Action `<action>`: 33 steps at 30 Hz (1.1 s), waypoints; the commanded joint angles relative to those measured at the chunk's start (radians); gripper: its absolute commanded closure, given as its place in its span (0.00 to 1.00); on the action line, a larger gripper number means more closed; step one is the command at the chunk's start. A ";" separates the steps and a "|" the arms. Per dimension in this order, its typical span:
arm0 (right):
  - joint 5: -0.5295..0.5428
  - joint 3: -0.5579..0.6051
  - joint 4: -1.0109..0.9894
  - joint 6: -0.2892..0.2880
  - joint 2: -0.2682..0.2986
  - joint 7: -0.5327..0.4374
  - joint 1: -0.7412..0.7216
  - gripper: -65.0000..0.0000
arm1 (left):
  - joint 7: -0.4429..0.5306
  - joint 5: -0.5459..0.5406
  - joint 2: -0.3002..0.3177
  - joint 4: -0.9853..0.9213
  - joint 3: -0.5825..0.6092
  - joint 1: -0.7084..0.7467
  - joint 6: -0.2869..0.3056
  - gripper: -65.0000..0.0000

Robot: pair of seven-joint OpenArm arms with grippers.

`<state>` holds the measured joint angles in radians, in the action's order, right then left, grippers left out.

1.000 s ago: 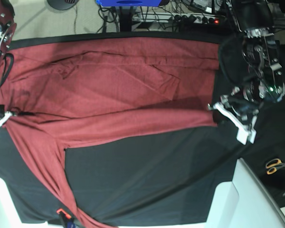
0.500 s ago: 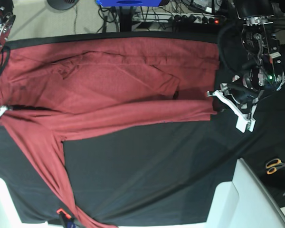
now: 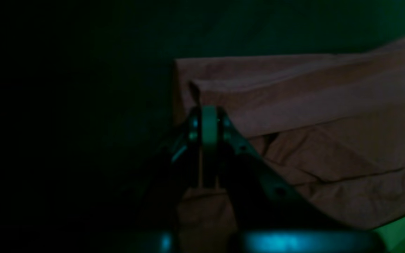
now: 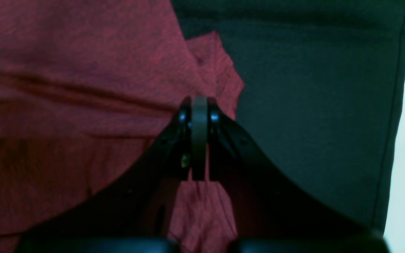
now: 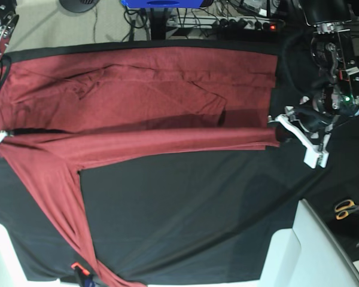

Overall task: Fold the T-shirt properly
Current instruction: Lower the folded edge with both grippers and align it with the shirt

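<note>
Your two arms hold the brick-red T-shirt [image 5: 137, 101] stretched across the black tablecloth [image 5: 191, 215], seen from the base camera; the shirt covers the far half of the cloth, with one long sleeve trailing down toward the near edge on that view's left. Your left gripper [image 5: 279, 133], on the base view's right, has its jaws pressed together on the hem corner of the shirt's near fold; the dark left wrist view shows those closed fingertips [image 3: 208, 121] with a lip of folded red fabric [image 3: 294, 105] rising just past them. Your right gripper [image 4: 199, 116] is likewise closed and pinching the shirt; its wrist camera shows red knit [image 4: 65, 105] bunched between and behind the black fingers, with bare tablecloth [image 4: 311, 105] to the right; in the base view that gripper sits at the frame's left edge, mostly cut off. A pair of yellow-handled scissors [image 5: 347, 208] lies on the tablecloth well apart from the shirt, near the base view's right edge.
</note>
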<state>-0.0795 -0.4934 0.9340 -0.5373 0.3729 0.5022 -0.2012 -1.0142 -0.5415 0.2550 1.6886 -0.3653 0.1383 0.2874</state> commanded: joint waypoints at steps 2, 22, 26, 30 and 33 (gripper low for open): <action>0.004 -0.008 0.015 0.042 0.036 -0.015 -0.019 1.00 | 0.015 -0.009 0.017 0.017 -0.028 -0.012 -0.001 1.00; 0.004 -0.008 0.015 0.052 0.036 0.028 -0.002 1.00 | 0.015 -0.009 0.011 0.020 -0.014 0.016 -0.001 1.00; 0.004 -0.008 0.015 0.052 0.038 0.029 -0.002 1.00 | 0.015 -0.009 0.013 0.017 -0.014 0.039 -0.001 1.00; 0.004 -0.008 0.018 0.052 0.039 0.065 0.006 1.00 | 0.015 -0.009 0.016 0.018 -0.014 0.059 -0.001 1.00; 0.004 -0.008 0.020 0.052 0.039 0.071 0.012 1.00 | 0.015 -0.009 0.016 0.020 -0.014 0.060 -0.001 1.00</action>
<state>-0.0788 -0.4953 0.9360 -0.4942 0.3828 0.5812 -0.1703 -1.0145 -0.5468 0.2554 1.6878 -0.3759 0.2089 0.2871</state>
